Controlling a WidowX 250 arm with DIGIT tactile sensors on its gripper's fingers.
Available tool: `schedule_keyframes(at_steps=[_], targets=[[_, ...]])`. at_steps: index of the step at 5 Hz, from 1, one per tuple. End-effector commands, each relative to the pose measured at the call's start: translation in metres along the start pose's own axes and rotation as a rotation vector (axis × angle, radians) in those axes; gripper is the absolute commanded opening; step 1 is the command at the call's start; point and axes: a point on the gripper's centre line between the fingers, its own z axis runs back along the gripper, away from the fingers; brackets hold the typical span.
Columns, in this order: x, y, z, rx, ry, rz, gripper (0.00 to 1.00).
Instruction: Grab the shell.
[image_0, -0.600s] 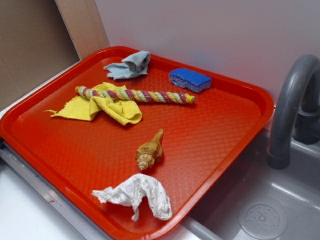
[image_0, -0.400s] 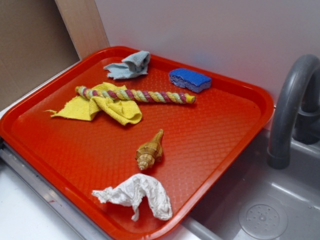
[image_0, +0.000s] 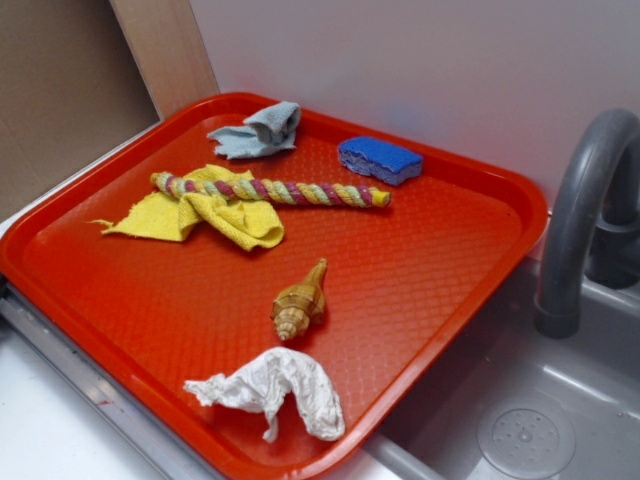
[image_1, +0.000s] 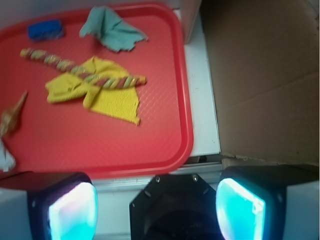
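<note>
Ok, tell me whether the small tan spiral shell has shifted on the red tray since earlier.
No. The shell lies where it was, between the white rag and the striped rope.

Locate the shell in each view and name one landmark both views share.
Exterior: the shell lies on the red tray, below centre, just above the white rag.
Wrist: the shell sits at the left edge, partly cut off.
Shared landmark: the striped rope lying across the yellow cloth.

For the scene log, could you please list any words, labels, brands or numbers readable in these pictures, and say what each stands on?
None: no readable text on the red plastic tray, tan spiral shell, blue sponge, striped rope, cloths, grey faucet or cardboard.
</note>
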Motion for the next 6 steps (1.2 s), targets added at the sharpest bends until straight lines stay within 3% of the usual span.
schedule_keyframes(at_steps=[1,3,4,6], targets=[[0.022,-0.061,-0.002,-0.052,-0.038,-0.090,1.00],[0.034,-0.138,-0.016,-0.128,-0.034,-0.090,1.00],[0.036,-0.168,-0.028,-0.165,-0.008,-0.032,1.00],[0.032,-0.213,-0.074,-0.175,0.085,0.111,1.00]])
